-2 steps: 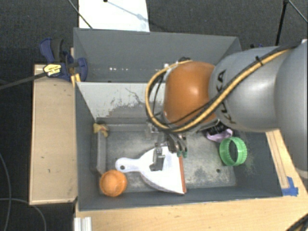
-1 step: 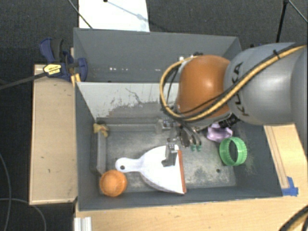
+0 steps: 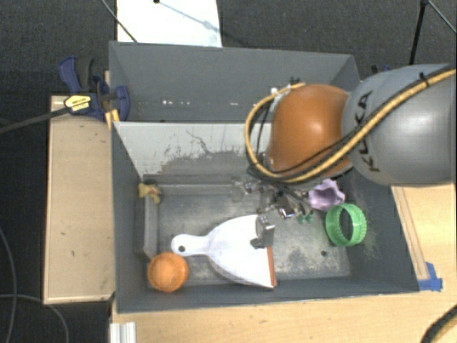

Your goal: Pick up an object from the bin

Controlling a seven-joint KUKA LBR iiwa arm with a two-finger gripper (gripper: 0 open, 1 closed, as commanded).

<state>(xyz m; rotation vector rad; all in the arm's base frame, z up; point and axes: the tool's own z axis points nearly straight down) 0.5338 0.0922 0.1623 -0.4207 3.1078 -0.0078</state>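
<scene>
My gripper [image 3: 261, 234] hangs low in the middle of the bin, below the arm's orange cover. It is directly over the right part of a white dustpan-shaped scoop [image 3: 227, 253] with an orange-red front edge, which lies flat on the bin floor. Whether it touches the scoop is unclear. A green plastic ring [image 3: 345, 224] stands to the right of the gripper. A pale purple thing [image 3: 326, 194] lies just behind the ring, partly hidden by the arm.
An orange ball [image 3: 168, 272] rests in the front left corner, beside the scoop's handle. The arm and its cables cover the back right of the bin. Bare floor lies behind the scoop on the left.
</scene>
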